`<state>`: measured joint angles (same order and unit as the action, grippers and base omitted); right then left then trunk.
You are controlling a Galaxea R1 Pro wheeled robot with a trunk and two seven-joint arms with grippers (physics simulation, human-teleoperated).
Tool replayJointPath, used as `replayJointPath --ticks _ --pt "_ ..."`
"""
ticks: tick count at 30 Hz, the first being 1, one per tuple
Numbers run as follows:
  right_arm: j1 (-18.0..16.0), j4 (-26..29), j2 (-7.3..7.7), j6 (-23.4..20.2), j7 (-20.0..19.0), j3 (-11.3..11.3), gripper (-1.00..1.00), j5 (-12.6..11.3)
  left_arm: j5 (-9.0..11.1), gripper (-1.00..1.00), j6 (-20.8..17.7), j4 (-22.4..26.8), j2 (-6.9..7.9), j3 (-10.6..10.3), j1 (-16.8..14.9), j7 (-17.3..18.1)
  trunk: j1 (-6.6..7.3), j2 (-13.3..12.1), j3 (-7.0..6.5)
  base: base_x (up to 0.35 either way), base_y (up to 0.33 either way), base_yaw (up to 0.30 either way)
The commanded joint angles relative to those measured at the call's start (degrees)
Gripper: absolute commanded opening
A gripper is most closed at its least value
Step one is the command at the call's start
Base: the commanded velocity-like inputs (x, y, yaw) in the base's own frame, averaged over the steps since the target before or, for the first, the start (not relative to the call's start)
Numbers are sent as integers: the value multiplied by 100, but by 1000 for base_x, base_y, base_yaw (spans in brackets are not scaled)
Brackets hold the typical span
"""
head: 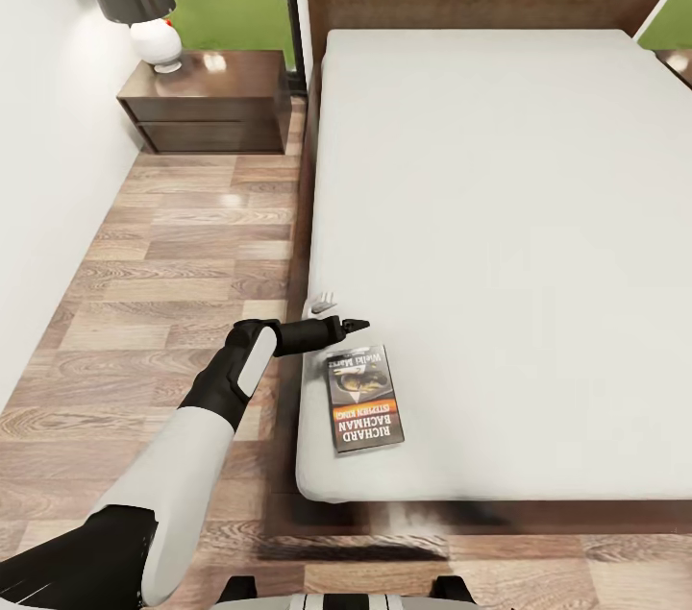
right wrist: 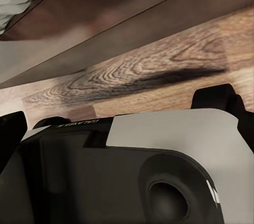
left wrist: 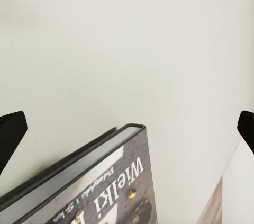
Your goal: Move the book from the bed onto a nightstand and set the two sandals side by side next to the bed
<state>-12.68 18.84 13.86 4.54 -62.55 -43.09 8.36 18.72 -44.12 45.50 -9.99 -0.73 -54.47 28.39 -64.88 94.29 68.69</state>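
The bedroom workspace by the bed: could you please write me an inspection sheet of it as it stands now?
Surface: pale grey-white mattress on a dark brown wooden bed frame, bare apart from the book.
Job's things: thick dark hardcover book with an orange band lies flat near the mattress's near left corner; dark brown two-drawer nightstand stands left of the headboard.
Clutter: white-based lamp with a black shade on the nightstand.
Grippers: left gripper open, poised above the book's far edge, not gripping it.
Cables: nothing seen.
Surroundings: grey-brown wood-plank floor, white wall.
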Motion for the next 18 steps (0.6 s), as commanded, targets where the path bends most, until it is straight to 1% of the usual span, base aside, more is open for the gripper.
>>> replayJointPath --ticks 1,9,18 --pt "-4 -3 -2 47 -20 -42 100 60 17 100 -35 1 -1 3 -2 -1 -22 42 21 0 0 0" --pt "-6 -3 -4 47 -20 -42 100 59 17 100 -35 2 -1 3 -2 -1 -197 362 164 0 0 0" --pt "-1 -3 1 47 -20 -42 100 60 17 100 -35 3 -1 3 -2 -1 -197 362 164 0 0 0"
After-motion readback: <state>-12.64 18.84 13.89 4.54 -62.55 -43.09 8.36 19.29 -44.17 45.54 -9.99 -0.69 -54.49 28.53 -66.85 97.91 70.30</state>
